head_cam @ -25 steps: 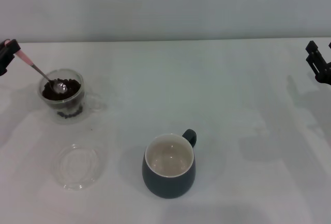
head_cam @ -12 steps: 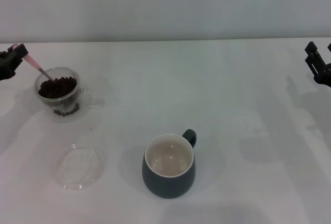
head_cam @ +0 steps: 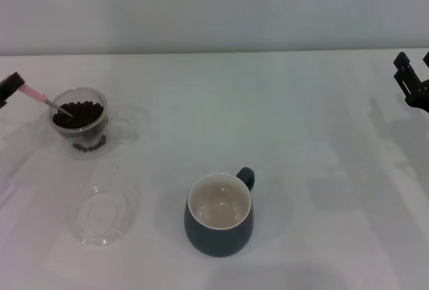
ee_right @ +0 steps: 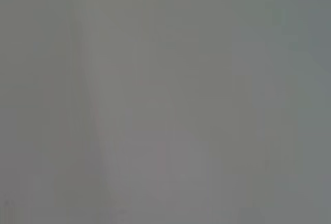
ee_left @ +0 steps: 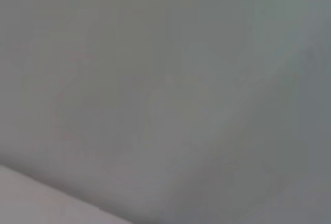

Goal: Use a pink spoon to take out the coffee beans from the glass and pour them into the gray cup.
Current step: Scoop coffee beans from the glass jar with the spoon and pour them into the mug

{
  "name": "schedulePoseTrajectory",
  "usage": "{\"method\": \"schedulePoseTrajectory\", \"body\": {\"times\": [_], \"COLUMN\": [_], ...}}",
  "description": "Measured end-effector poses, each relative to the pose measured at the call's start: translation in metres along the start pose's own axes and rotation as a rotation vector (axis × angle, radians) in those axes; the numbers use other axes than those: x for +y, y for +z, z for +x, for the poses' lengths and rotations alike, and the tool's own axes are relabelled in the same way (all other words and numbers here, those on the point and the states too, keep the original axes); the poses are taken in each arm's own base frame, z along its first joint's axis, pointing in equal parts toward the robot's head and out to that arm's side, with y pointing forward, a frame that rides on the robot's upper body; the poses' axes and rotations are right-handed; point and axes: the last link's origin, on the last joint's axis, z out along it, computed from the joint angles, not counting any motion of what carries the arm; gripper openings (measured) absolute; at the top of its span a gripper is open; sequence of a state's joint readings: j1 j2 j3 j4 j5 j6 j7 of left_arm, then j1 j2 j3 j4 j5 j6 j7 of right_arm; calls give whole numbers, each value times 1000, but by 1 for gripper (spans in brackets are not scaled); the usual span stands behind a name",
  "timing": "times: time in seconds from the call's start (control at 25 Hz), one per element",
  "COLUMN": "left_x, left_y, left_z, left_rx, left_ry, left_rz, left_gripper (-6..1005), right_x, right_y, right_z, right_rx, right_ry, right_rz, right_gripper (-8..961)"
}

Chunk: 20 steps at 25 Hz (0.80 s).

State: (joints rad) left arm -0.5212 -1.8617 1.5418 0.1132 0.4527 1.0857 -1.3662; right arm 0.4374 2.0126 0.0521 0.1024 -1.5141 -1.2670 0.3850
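Left hand [head_cam: 8,87] at the far left edge of the head view, only partly in frame, closed on the end of the pale handle of the pink spoon [head_cam: 41,98]; spoon slopes down and to the right from the hand, over the rim of the glass [head_cam: 80,121]; its metal neck enters the glass and the bowl lies buried in the coffee beans [head_cam: 79,113], so the bowl itself cannot be made out; beans fill the upper part of the glass in a dark heap, with a second dark band visible lower down through the clear wall; glass stands upright on the table [head_cam: 281,116], at the far left, its clear side handle pointing right.

Shallow clear dish [head_cam: 100,215] lies flat on the table nearer than the glass, apart from it; nothing seen in it.

Gray cup [head_cam: 219,215] stands upright near the middle of the table, well apart from the glass, to its right and nearer; cream inside holds no beans; loop handle points to the far right.

Right hand [head_cam: 412,86] at the far right edge, above the table, away from all objects; fingers spread, holding nothing.

Both wrist views show only a plain grey field.
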Motion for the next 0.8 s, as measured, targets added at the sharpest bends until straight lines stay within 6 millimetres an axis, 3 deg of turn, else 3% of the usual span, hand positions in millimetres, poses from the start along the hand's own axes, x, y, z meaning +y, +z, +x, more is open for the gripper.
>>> {"method": "schedulePoseTrajectory", "body": {"times": [0.8], "left_x": [-16], "left_y": [-31], "left_z": [-1], "left_rx": [87], "left_ry": [-200], "left_rz": [41], "left_gripper": [152], "right_x": [4], "right_y": [4], "right_z": [-2], "right_rx": [-12], "right_ry": [-1], "right_rz": [-18], "right_gripper": [613]}}
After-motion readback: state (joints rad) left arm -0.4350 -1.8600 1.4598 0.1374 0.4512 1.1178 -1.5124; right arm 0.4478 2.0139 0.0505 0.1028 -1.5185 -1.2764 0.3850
